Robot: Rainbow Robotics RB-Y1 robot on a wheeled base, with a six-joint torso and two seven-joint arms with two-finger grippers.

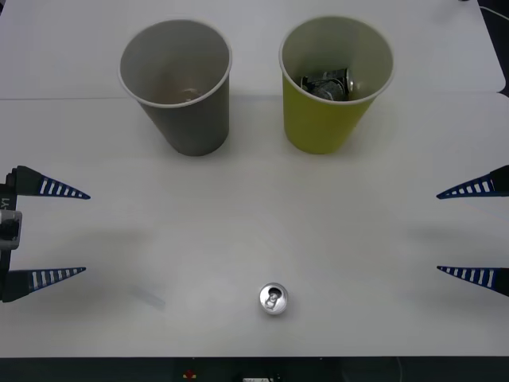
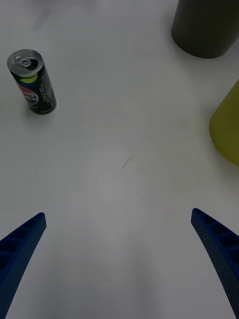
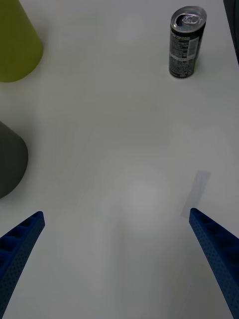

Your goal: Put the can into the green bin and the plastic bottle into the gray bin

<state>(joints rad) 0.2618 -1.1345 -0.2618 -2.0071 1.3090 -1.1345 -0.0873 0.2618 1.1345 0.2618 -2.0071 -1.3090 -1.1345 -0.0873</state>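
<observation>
The can (image 1: pixel 273 299) stands upright near the table's front edge, a small black Pepsi can with a silver top; it also appears in the right wrist view (image 2: pixel 32 82) and the left wrist view (image 3: pixel 186 42). At the back stand the gray bin (image 1: pixel 195 127) on the left and the green bin (image 1: pixel 322 127) on the right. A black can (image 1: pixel 328 83) with a silver end lies inside the green bin. The plastic bottle is out of view. My left gripper (image 1: pixel 52 233) is open at the left edge, and my right gripper (image 1: pixel 469 231) is open at the right edge, both far from the can.
The white table runs wide between the two grippers and from the bins to the can. The table's dark front edge (image 1: pixel 254 362) lies just in front of the can. A faint seam (image 1: pixel 64 98) crosses the table behind the bins.
</observation>
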